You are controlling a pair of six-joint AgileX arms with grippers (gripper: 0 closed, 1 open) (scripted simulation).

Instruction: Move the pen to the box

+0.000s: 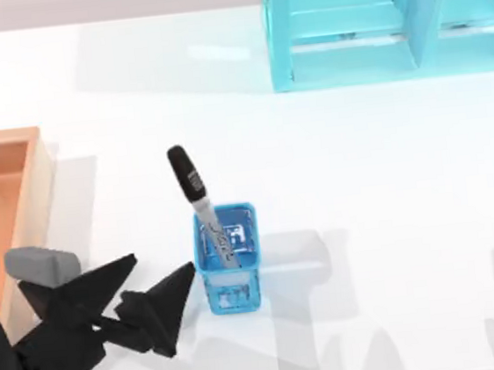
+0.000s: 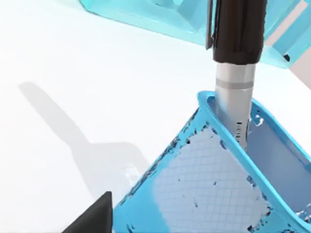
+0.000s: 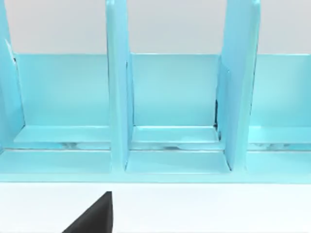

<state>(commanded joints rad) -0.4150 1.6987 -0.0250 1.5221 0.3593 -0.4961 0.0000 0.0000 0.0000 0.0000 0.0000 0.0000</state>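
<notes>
The left end effector [image 1: 157, 292], open and empty, sits just beside the blue mesh holder [image 1: 231, 279] where the pen [image 1: 200, 203] stands tilted, the box [image 1: 39, 185] behind it; I think closing low could knock the holder.

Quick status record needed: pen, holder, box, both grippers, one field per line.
pen: standing tilted in the blue mesh holder, black cap up, ungripped
box: at the table's left edge, no pen in it
left gripper: open, just left of the holder, apart from the pen
right gripper: facing the cyan shelf unit
task: not yet begun
</notes>
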